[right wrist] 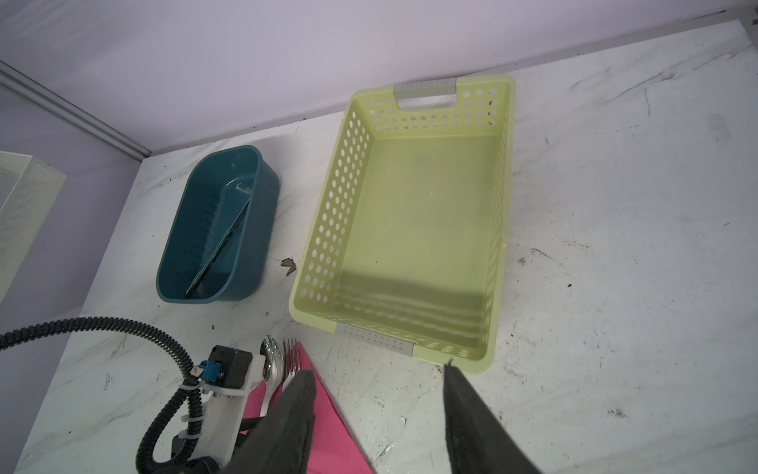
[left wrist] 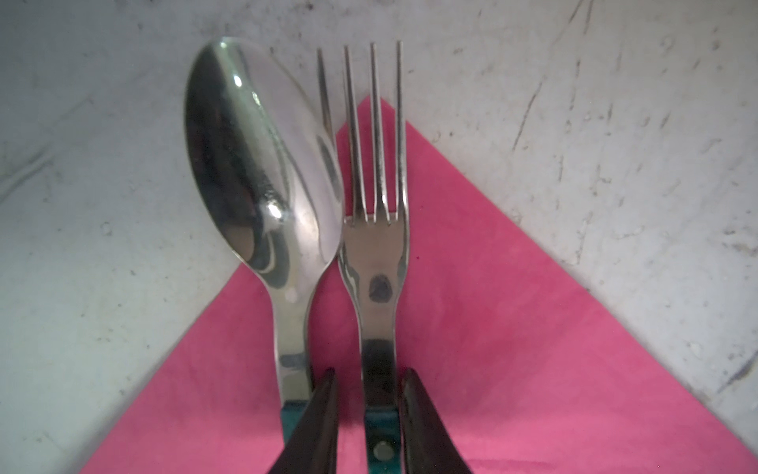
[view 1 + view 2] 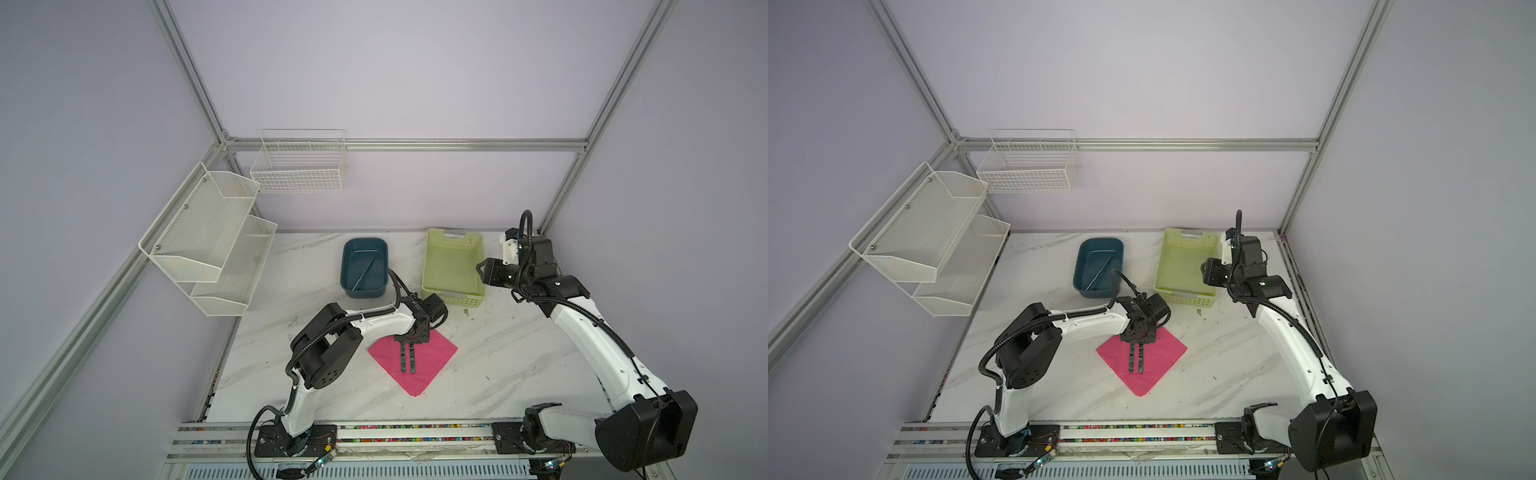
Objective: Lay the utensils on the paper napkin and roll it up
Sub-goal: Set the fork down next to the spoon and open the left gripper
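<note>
The pink paper napkin (image 3: 432, 361) (image 3: 1163, 357) lies as a diamond on the marble table. On it lie the spoon (image 2: 262, 172) and the fork (image 2: 375, 205) side by side, heads past the napkin's far corner, teal handles (image 3: 402, 358) (image 3: 412, 357) pointing to the front. My left gripper (image 3: 415, 338) (image 2: 370, 373) straddles the fork's neck. One finger touches it and the other stands off with a gap, so the jaws are open. The knife (image 3: 365, 272) (image 1: 221, 246) lies in the teal tub. My right gripper (image 3: 482, 270) (image 1: 378, 369) hangs open and empty above the green basket's near right corner.
The teal tub (image 3: 363, 291) (image 1: 254, 262) stands behind the napkin. The pale green basket (image 3: 432, 266) (image 1: 328, 221) stands empty to its right. White mesh shelves (image 3: 208, 237) and a wire basket (image 3: 299, 166) hang on the left and back walls.
</note>
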Robot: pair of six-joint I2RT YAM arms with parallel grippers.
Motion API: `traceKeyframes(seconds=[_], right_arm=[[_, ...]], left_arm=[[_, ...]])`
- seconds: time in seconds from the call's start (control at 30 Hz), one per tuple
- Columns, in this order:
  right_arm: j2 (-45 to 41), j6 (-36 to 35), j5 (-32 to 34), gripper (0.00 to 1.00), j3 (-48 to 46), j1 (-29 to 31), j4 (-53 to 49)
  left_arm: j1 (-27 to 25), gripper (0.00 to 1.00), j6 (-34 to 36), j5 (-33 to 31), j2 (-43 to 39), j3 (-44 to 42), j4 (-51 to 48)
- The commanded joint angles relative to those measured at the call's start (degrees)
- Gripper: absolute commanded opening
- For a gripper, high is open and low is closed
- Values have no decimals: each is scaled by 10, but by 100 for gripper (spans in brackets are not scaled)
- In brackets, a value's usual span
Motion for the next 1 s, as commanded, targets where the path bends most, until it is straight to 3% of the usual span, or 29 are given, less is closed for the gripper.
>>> traceKeyframes(seconds=[0.0, 0.5, 0.97], right_arm=[[-8, -5, 8, 53, -3, -2, 4], [-11, -6, 10, 53, -4, -2, 2], [-6, -5, 8, 53, -4, -2, 3]], left_arm=[[1, 28, 20, -11, -41, 55, -13], [27, 28, 43, -42, -85, 110, -84], [29, 44, -9, 20, -29, 90, -82]])
